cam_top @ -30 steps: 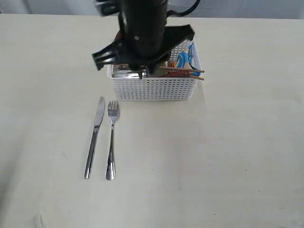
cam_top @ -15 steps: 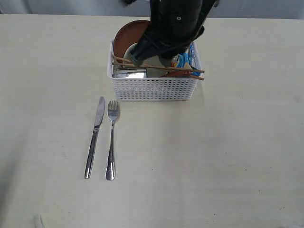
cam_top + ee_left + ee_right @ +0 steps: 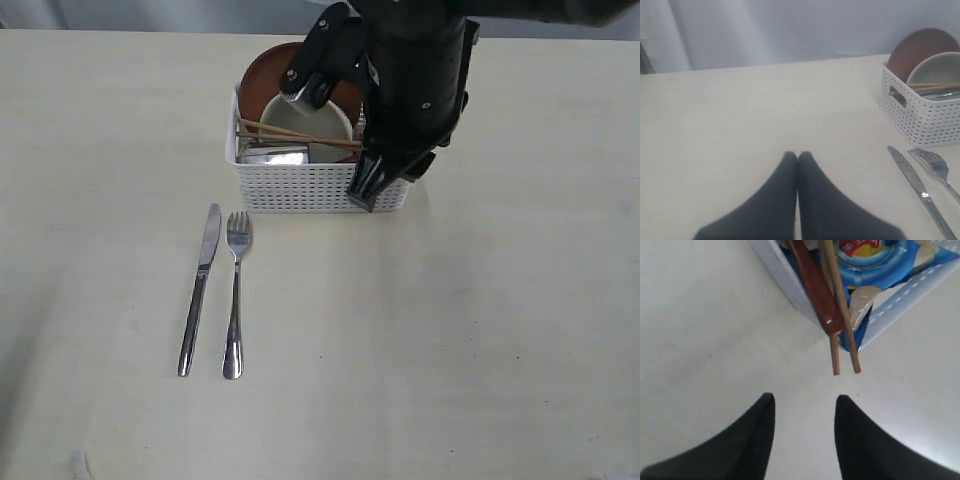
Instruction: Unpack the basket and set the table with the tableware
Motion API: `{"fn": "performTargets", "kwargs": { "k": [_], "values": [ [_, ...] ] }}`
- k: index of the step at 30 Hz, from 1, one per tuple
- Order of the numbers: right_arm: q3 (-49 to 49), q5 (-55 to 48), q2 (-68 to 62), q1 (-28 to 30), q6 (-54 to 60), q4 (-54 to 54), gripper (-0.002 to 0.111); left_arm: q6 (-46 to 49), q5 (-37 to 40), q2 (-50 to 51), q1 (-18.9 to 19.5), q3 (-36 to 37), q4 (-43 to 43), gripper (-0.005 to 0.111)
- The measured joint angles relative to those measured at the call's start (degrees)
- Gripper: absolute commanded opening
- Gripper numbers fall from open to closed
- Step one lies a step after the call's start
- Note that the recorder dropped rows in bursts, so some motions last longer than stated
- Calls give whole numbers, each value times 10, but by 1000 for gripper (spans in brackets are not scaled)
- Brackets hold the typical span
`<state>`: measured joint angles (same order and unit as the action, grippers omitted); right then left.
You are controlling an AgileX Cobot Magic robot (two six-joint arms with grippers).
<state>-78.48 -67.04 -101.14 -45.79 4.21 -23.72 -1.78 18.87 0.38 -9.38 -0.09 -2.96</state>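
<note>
The white basket stands at the back of the table and holds the brown plate, the off-white bowl, a steel cup and two chopsticks. A knife and a fork lie side by side in front of it. My right arm hangs over the basket's right end. The right gripper is open and empty, just short of the chopsticks' tips and the wooden spoon. Well above bare table, the left gripper is shut and empty, left of the knife.
A blue snack packet sits in the basket's right end under the chopsticks. From the left wrist view the basket, plate, bowl and fork lie off to one side. A pale curtain hangs behind the table.
My right arm has swung from above the basket's left part to its right end, uncovering plate and bowl, and its jaws have spread wider. Left gripper, knife and fork are unmoved.
</note>
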Motion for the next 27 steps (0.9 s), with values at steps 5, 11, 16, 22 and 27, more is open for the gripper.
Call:
{"fn": "performTargets", "kwargs": {
  "k": [5, 11, 16, 22, 27],
  "values": [
    [0, 1, -22, -3, 12, 1, 38, 0, 0, 0, 0, 0, 0, 0],
    [0, 17, -46, -13, 8, -27, 38, 0, 0, 0, 0, 0, 0, 0],
    [0, 52, -46, -13, 1, -42, 38, 0, 0, 0, 0, 0, 0, 0],
    [0, 55, -74, -13, -5, -64, 37, 0, 0, 0, 0, 0, 0, 0],
    [0, 49, -81, -13, -22, -86, 17, 0, 0, 0, 0, 0, 0, 0]
  ]
}}
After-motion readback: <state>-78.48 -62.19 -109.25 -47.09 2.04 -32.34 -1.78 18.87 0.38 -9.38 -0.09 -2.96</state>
